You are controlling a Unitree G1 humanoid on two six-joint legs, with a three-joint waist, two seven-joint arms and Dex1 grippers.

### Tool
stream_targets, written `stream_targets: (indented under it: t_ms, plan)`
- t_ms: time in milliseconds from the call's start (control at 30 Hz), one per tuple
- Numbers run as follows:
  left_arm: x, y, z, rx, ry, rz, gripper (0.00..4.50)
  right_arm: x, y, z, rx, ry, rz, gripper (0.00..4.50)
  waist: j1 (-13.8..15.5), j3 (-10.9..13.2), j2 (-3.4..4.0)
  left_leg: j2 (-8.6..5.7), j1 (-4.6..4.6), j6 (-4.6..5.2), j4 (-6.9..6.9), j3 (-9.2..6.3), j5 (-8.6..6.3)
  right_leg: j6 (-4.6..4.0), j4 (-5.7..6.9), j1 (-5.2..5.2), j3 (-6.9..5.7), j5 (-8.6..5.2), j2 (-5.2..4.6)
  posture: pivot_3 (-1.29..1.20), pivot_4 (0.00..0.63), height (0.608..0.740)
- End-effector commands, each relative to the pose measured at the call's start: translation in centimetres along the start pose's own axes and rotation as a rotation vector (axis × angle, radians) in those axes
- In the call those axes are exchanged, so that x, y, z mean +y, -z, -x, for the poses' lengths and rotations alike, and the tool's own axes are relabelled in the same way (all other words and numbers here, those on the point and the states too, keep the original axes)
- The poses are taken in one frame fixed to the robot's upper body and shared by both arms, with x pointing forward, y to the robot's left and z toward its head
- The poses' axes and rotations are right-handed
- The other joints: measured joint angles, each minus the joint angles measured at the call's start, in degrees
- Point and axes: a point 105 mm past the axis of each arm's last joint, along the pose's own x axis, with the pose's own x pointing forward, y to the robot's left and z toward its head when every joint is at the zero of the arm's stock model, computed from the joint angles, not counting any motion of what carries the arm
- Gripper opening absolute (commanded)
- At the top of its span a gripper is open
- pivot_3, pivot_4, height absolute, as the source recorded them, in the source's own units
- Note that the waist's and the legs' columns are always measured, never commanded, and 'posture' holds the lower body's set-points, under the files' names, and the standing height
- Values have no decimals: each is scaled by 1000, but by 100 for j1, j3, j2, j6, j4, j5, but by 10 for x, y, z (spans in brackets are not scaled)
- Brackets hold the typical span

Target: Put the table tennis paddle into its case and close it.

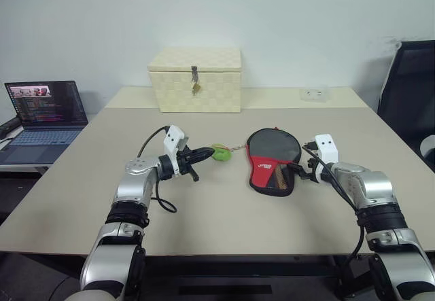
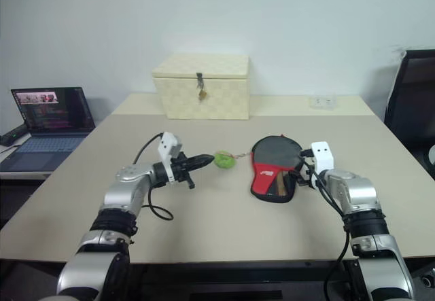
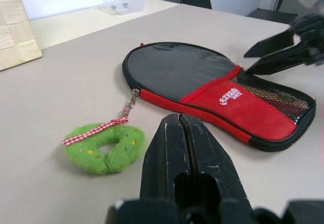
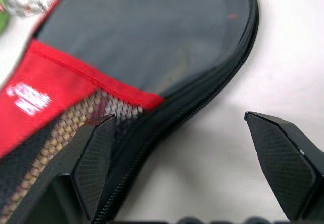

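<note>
Case (image 1: 273,160) lies flat on the counter (image 1: 204,213), zipped around, a green plush charm (image 1: 220,153) chained to its zipper. Left gripper (image 1: 204,154) points at the charm, jaws together on nothing. Left wrist view: charm just beyond the shut jaws. Right wrist view: right gripper (image 4: 190,158), jaws apart, straddles the case's mesh-pocket edge, 1 finger over the mesh.

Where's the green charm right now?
In the left eye view, the green charm lies on the table, between the left pincer and the case, chained to its zip.
</note>
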Motion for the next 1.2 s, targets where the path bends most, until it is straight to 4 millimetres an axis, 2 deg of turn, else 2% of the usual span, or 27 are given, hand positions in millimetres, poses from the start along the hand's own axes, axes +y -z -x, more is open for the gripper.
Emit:
stream_targets:
  t_ms: [33, 367, 633, 767, 833, 967, 1200]
  plan:
    - [1, -20, 2, -38, -10, -49, 19, 2, -8, -4, -10, -18, 31, 4460, 2, 0, 0, 0, 0, 0, 0, 0, 0, 0, 1, 0, 0, 0, 0, 0, 150, 740]
    - [0, -26, 2, -38, -18, -62, 19, 25, 8, -18, 85, -129, 22, 4460, -68, -1, 1, 3, 6, 0, 1, 3, 0, -1, 5, 2, 3, 1, 2, 0, 150, 740]
    - [0, -26, 3, -33, -15, -64, 0, 42, 16, -28, 137, -203, -33, 1887, -124, -5, -2, 7, 35, 0, 0, 11, 0, -2, 15, 18, 13, 1, 5, 0, 150, 740]
    - [-4, -23, 8, -18, 9, -51, 0, 58, 8, -29, 114, -299, -87, 661, -165, -5, -2, 9, 66, 0, -1, 11, -1, -2, 16, 48, 15, 1, 9, 0, 150, 740]
    - [-12, -24, 9, -20, 55, -40, 0, 72, -1, -27, 94, -370, -91, 153, -183, -4, -2, 10, 68, 1, -1, 9, -1, -2, 16, 51, 14, 1, 10, 0, 150, 740]
    - [-44, -25, 21, -8, 235, 12, 0, 100, -17, -18, 74, -493, -96, 38, -277, -4, -1, 15, 59, 1, -9, 4, -1, -2, 7, 42, 17, 1, 10, 0, 150, 740]
    - [-79, -13, 58, 86, 384, 96, 0, 137, -14, 3, 84, -580, -88, 38, -255, -2, 1, 30, 48, 0, -37, -7, -1, -13, 9, 7, 27, -5, 5, 0, 150, 740]
